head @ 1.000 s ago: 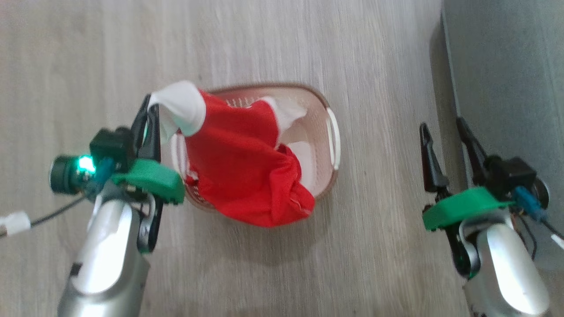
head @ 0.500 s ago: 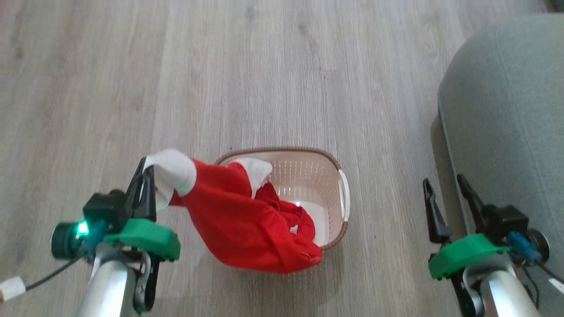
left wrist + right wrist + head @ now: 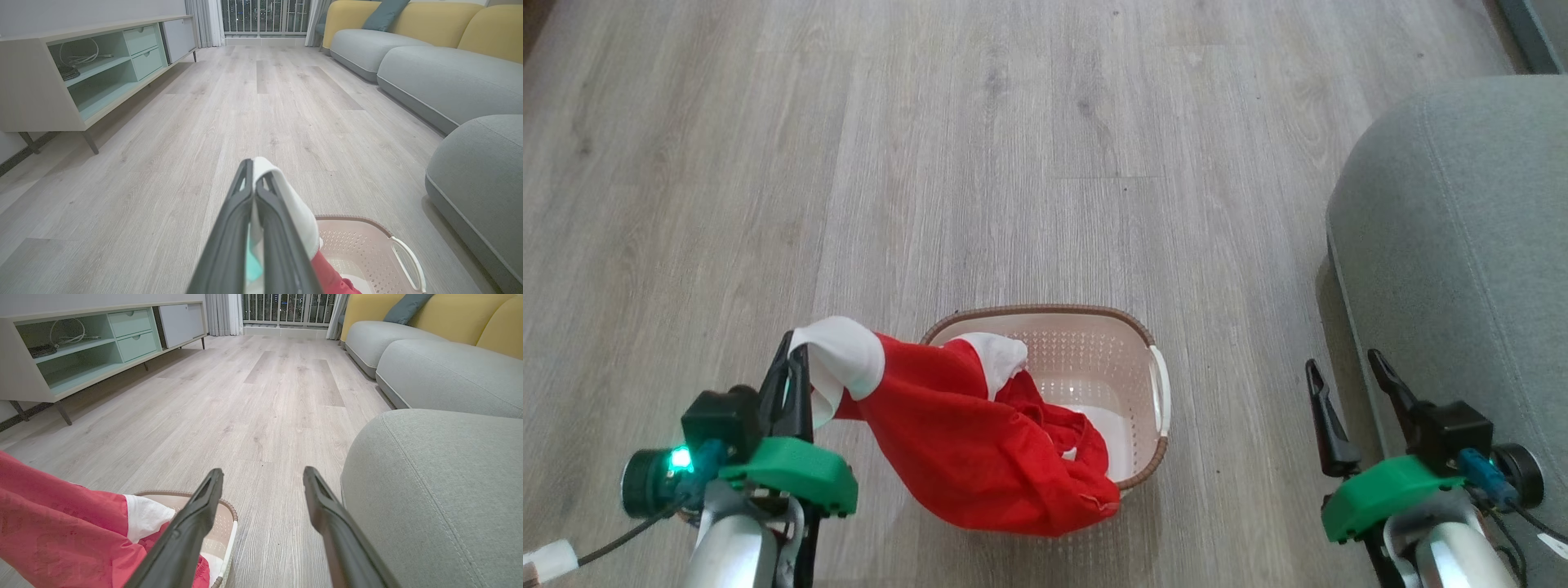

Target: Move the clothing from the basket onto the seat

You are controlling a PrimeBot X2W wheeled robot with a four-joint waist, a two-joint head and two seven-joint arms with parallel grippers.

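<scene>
Floor (image 3: 1013,163): pale grey wood planks, running long toward a curtained window.
Room: low cabinet (image 3: 81,73) along one wall, grey sofa (image 3: 429,65) with yellow backs opposite.
Left claw (image 3: 792,351): clenched on the white cuff of the clothing (image 3: 980,457), red fabric sagging across the basket (image 3: 1045,310) rim.
Right claw (image 3: 1342,363): released, fingers spread, empty, just beside the seat (image 3: 1462,245).
Basket: on the floor, near the seat.
</scene>
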